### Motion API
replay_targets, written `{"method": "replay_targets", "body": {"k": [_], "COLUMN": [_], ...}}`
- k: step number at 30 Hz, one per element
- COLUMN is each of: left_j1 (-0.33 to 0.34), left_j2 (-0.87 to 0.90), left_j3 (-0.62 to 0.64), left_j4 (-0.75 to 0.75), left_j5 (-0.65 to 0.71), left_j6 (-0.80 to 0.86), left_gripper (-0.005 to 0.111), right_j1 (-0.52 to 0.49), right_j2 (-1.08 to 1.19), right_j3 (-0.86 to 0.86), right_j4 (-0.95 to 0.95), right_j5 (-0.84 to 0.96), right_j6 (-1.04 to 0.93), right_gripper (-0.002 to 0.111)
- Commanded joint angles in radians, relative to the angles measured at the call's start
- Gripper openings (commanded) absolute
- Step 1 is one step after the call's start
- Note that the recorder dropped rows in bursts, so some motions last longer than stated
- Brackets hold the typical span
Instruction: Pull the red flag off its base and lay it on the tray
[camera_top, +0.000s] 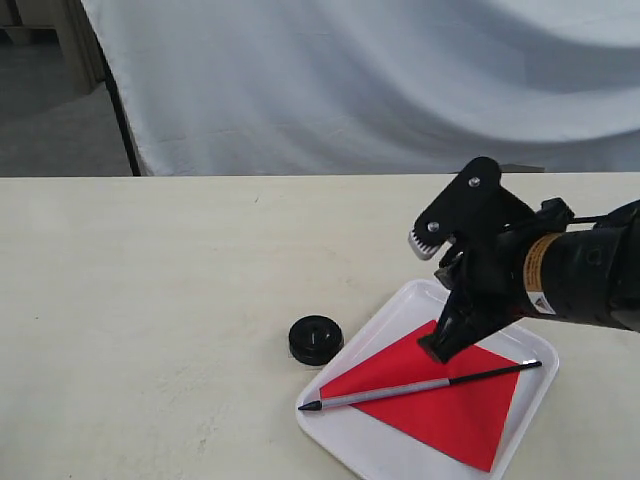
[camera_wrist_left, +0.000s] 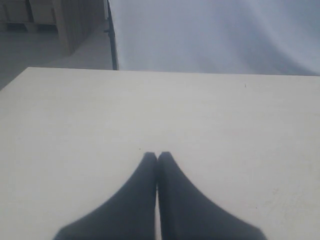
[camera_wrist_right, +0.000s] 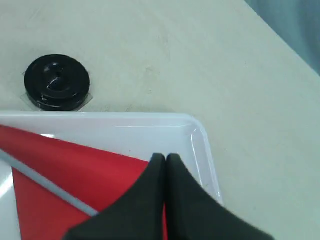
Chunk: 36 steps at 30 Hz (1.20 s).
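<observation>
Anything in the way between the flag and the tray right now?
Nothing visible. The flag already lies flat in the tray, with its pole tip poking over the rim. The base sits on the table beside the tray, apart from it. The right gripper is shut over the cloth's corner.

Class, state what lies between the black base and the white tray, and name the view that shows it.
Only a narrow strip of bare table separates the base from the tray; the exterior and right wrist views show it.
</observation>
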Motion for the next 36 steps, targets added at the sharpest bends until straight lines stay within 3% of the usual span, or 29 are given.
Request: {"method": "replay_targets", "body": {"k": [1,6,10,12,16,20,24,27,36], "left_j1": [-0.009,-0.009,-0.009,-0.009,-0.009,-0.009,-0.009,-0.009,-0.009], "left_j2": [-0.001,-0.001,-0.001,-0.001,-0.001,-0.001,-0.001,-0.001,-0.001], "left_j3": [0.002,0.002,0.002,0.002,0.002,0.002,0.002,0.002,0.002], "left_j4": [0.0,0.0,0.0,0.0,0.0,0.0,0.0,0.0,0.0], "left_j5": [-0.009,-0.009,-0.009,-0.009,-0.009,-0.009,-0.009,-0.009,-0.009], "left_j6": [0.001,0.001,0.001,0.001,0.001,0.001,0.001,0.001,0.001], "left_gripper": [0.0,0.0,0.0,0.0,0.0,0.0,0.0,0.0,0.0], "right_j1": [-0.005,-0.043,-0.222,-0.334,-0.556,-0.707,-0.725,-0.714,-0.582], "right_j2": [0.012,-0.018,-0.079,-0.11,-0.195,-0.349,-0.544,-0.671,-1.035], "right_j3": [-0.038,-0.133,-0.205,-0.22,-0.201,-0.092,0.109,0.234,0.376], "right_j4": [-0.002,0.176,0.643,0.785,0.863,0.853,0.853,0.853,0.843], "right_j5": [0.138,0.478,0.602,0.656,0.663,0.465,0.135,-0.008,-0.139], "right_j6": [0.121,0.009,-0.369,-0.424,-0.425,-0.425,-0.418,-0.418,-0.441], "right_gripper": [0.0,-0.001,-0.001,-0.001,-0.001,-0.001,-0.001,-0.001,-0.001]}}
